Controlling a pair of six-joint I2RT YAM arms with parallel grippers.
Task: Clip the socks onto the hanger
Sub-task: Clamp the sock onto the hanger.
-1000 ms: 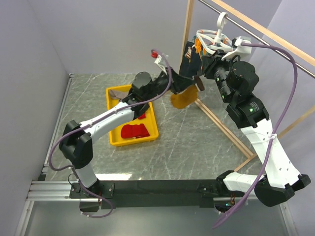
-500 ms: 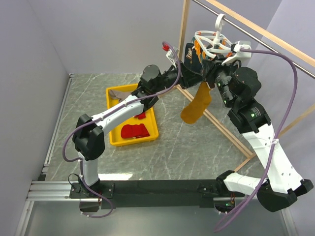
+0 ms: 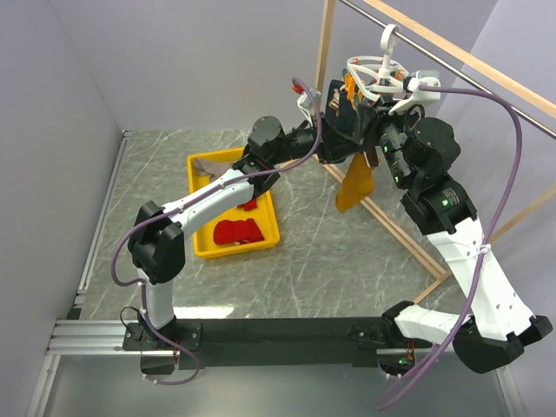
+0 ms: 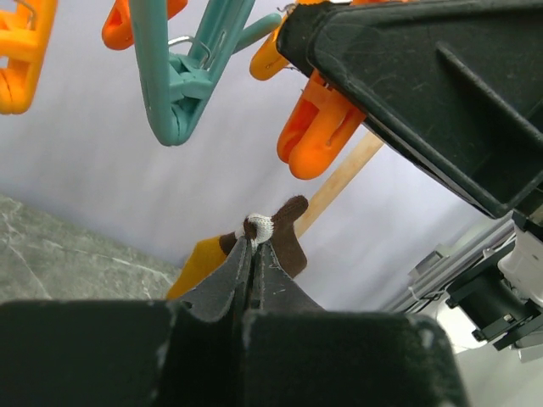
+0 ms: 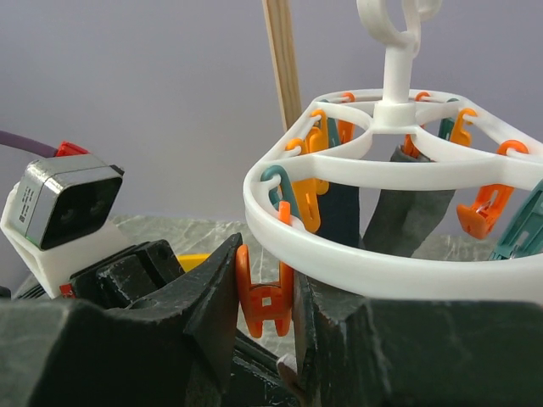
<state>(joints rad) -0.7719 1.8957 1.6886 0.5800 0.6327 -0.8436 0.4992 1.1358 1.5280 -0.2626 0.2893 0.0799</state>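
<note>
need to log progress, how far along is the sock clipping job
Done: a dark navy sock and a dark grey sock hang from the white plastic ring hanger. In hand: the left gripper pinches the cuff of a mustard yellow sock under the hanger, while the right gripper is closed on an orange plastic clip. Left: clipping that sock, then the red and grey-brown socks lying in the yellow plastic bin.

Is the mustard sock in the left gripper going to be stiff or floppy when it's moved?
Probably floppy: the mustard sock hangs limp from the left gripper, pinched at its cuff. Likely light, so it may swing.
</note>
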